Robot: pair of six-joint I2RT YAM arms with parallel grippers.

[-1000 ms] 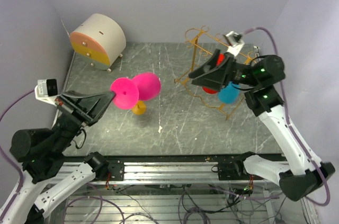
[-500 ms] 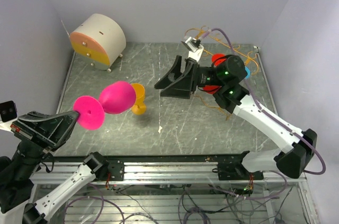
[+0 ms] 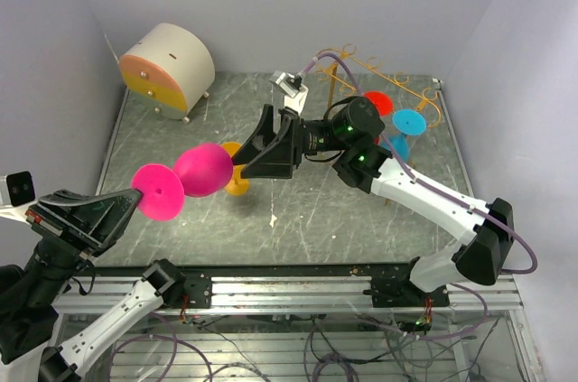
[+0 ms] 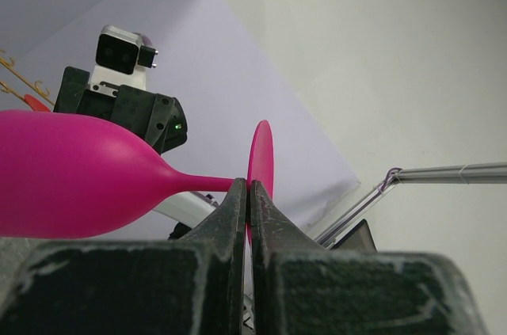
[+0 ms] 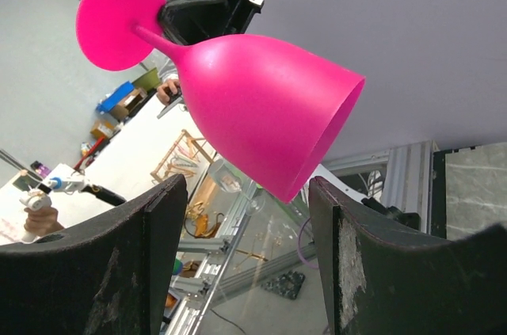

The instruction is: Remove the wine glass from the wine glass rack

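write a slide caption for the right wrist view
Open right tool faces the mouth of the pink wine glass, held by its foot in the shut left tool.

I could read no text, label, brand, number or sign in any of the views; nothing I saw carried legible writing.

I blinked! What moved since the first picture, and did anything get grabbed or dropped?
The left gripper pulled back toward the near-left, carrying the pink wine glass. The right gripper swung from the wine glass rack toward that glass's bowl, jaws open and empty. Nothing grabbed or dropped. Left jaws stay shut on the foot; the red glass, blue glass and orange glass haven't moved.
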